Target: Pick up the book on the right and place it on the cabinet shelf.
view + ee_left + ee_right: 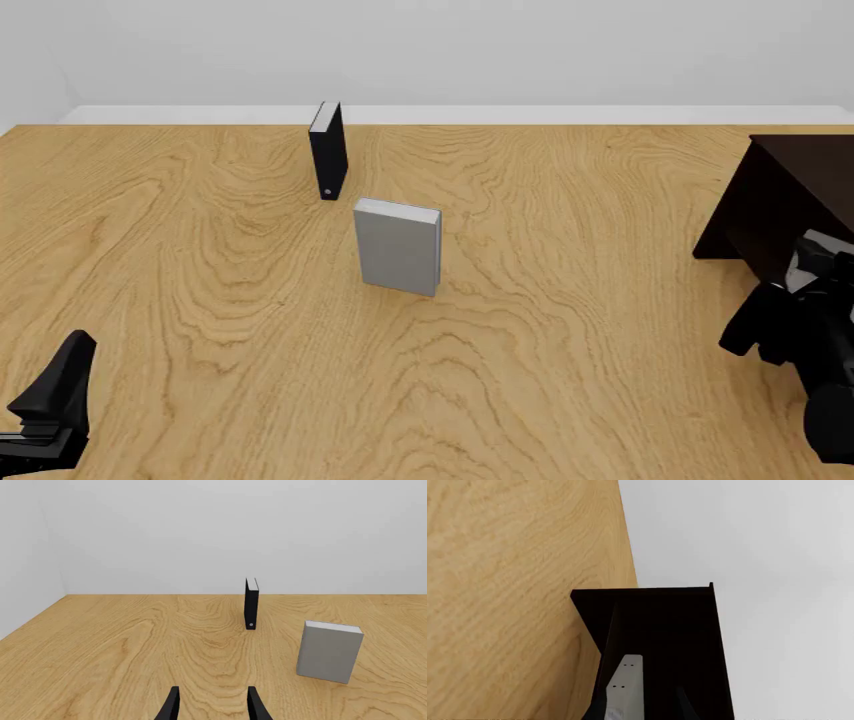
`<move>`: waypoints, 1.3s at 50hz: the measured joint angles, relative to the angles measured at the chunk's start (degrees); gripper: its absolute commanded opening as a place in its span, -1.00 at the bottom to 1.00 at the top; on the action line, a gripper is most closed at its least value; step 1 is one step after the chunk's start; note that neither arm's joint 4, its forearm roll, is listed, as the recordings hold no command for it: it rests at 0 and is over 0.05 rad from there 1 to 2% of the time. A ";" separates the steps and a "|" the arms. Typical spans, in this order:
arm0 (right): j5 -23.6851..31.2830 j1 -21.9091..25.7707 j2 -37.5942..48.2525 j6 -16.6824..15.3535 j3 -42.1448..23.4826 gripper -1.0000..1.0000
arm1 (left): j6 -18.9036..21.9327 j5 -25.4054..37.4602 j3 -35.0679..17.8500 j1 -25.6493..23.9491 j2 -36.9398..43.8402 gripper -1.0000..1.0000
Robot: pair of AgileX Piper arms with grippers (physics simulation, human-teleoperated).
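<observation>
Right gripper [781,310] sits at approx 3 o'clock on the table [561,330], right in front of the dark cabinet [787,195]. In its wrist cam a pale grey slab with white edge, I take it the book [624,687], lies between the fingers, nose pointed into the cabinet. Can't tell whether the jaws actually pinch it; they're lost against the black wood. Left gripper [213,706] is parked at approx 7 o'clock, fingers spread, holding nothing.

Looks like the placing step. To do it well: keep the book level with the cabinet shelf [667,640] and go straight in clear of the side wall. Set it down before letting go, then back out along the same line.

The other grey book [398,245] stands mid-table, the black book [327,150] at its 11 o'clock. Neither is in the way.
</observation>
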 measured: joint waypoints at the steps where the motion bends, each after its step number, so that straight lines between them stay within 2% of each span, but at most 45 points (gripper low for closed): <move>1: -0.01 -0.05 -0.05 0.06 0.09 1.00 | 0.00 0.00 0.00 0.00 0.00 1.00; 24: 0.97 -0.88 -1.71 1.31 1.25 1.00 | 0.00 0.00 0.00 0.00 0.00 1.00; 65: -0.64 -1.89 -2.49 1.66 3.80 1.00 | 0.00 0.00 0.00 0.00 0.00 1.00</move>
